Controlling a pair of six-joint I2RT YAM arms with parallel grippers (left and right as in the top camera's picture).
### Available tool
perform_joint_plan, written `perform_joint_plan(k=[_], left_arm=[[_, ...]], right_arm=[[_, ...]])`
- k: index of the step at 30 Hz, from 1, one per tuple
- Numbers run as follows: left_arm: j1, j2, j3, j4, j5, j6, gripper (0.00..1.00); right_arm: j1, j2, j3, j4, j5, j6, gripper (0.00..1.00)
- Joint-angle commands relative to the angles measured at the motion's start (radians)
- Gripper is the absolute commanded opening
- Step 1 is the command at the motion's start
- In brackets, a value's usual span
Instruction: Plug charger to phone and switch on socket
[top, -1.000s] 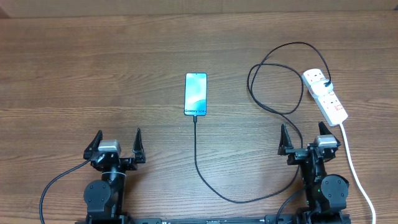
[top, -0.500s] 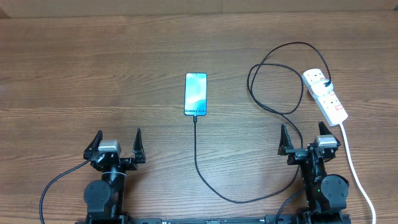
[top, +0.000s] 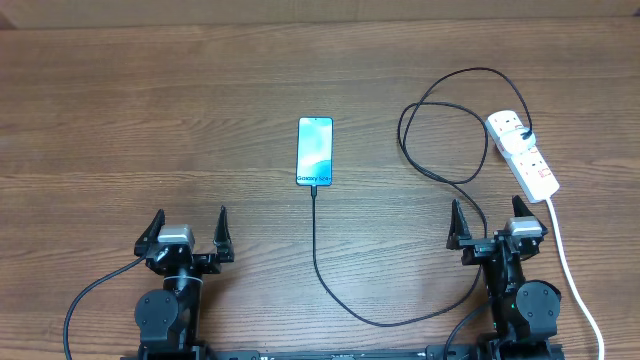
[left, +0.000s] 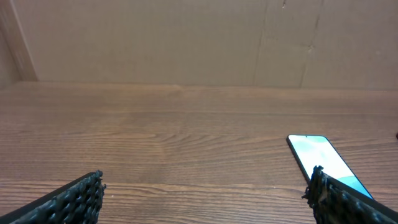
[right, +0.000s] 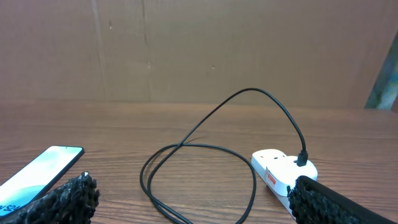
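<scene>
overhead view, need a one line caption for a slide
Black charger runs from the phone to the white socket; both sets of jaws open, touching nothing.

Soft, even light from overhead fills all three views, bright enough that the wood grain of the table (top: 200, 100) reads clearly, and shadows are faint and stay close to what casts them. The phone (top: 314, 152) screen shows pale blue with no glare, and the white socket (top: 525, 152) is bright but not washed out. In both wrist views the near fingertips (left: 68, 202) at the bottom corners are fairly sharp, and the cardboard wall (right: 249, 50) behind looks dimmer and slightly grainy.
</scene>
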Motion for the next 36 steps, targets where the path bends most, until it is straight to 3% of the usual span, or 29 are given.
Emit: perform_joint_plan(k=[1,36], left_arm=[[0.005,-0.011,-0.004,0.0,-0.005,0.002,0.99],[0.005,-0.011,-0.004,0.0,-0.006,0.002,1.0]], right_arm=[[-0.001,-0.01,-0.011,0.007,-0.008,-0.002,1.0],[-0.023,-0.01,-0.011,0.007,-0.007,-0.002,1.0]])
